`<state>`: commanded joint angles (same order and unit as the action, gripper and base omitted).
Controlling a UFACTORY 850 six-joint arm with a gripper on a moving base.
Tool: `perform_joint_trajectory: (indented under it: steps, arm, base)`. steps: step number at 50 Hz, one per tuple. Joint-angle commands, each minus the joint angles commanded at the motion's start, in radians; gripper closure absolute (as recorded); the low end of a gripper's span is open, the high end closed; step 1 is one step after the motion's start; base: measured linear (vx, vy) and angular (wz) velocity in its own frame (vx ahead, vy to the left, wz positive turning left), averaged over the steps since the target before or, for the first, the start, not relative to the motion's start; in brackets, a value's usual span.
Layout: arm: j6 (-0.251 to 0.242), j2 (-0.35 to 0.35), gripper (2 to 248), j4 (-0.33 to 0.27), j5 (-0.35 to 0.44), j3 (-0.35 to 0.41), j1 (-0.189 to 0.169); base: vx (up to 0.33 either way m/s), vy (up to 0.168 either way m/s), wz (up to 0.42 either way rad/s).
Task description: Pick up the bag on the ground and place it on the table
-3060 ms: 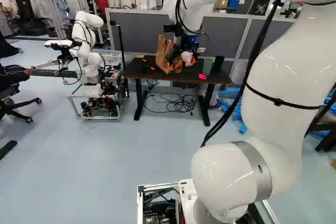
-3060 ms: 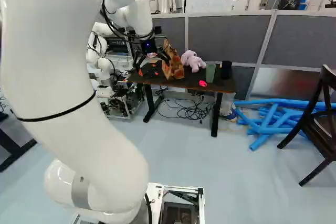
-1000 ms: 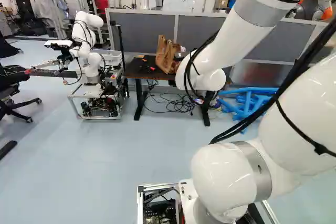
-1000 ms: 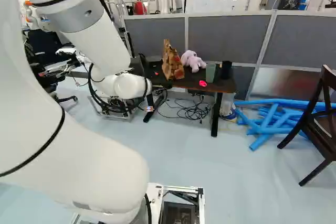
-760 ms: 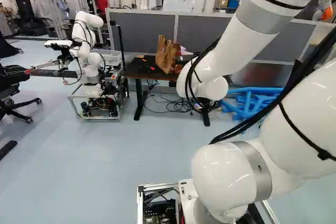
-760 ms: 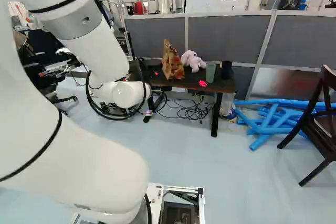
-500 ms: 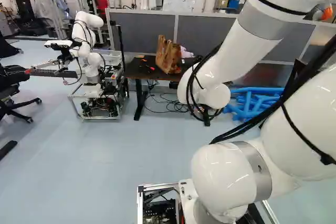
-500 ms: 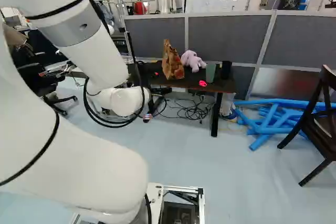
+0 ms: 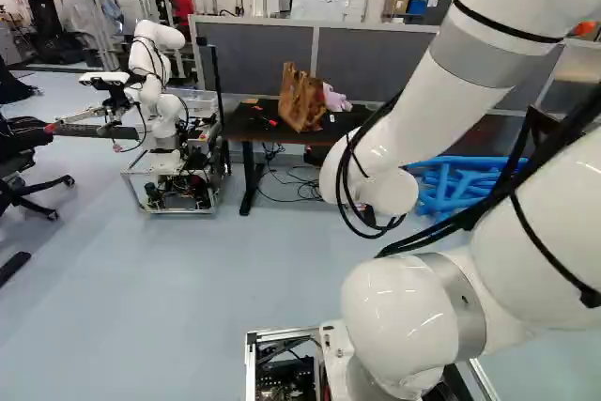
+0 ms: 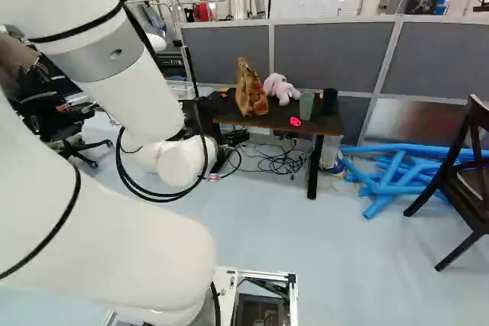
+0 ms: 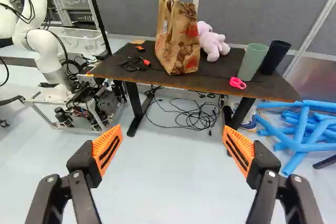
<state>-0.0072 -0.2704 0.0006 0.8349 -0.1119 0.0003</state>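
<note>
Wide apart stand the fingers of the gripper, their orange pads facing each other across an open gap. Out past the first finger rises another robot. Ahead of that same finger, the near end of the dark table begins, with a red-handled tool on top. Next comes the brown paper bag, on the table straight ahead of the gap, well apart from both fingers. It stands upright, long axis running up and down, mouth up, one lower corner pointing back towards the gripper. Just beside it sits a pink plush toy. Beyond the second finger are a bright pink object, a green cup and a black cup, then blue tubes on the floor.
</note>
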Motion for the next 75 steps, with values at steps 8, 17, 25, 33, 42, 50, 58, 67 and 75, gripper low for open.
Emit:
perform_joint_trajectory:
  steps: [8,17,25,33,42,50,58,67,75]
  arm:
    - [0.004,-0.005,3,0.000,0.020,0.013,0.000]
    - [0.006,-0.008,3,0.000,0.033,0.022,0.000]
    - [0.007,-0.009,3,-0.001,0.038,0.025,0.000]
    - [0.007,-0.009,3,-0.001,0.038,0.025,0.000]
    - [0.007,-0.009,3,-0.001,0.038,0.025,0.000]
    - [0.007,-0.009,3,-0.001,0.038,0.025,0.000]
    - [0.007,-0.009,3,-0.001,0.038,0.025,0.000]
    - [0.007,-0.009,3,-0.001,0.038,0.025,0.000]
    - [0.007,-0.009,3,-0.001,0.038,0.025,0.000]
  base:
    - [0.000,0.000,0.000]
    - [0.000,0.000,0.000]
    - [0.000,0.000,0.000]
    - [0.000,0.000,0.000]
    - [0.000,0.000,0.000]
    - [0.000,0.000,0.000]
    - [0.000,0.000,0.000]
    - [0.000,0.000,0.000]
    - [0.000,0.000,0.000]
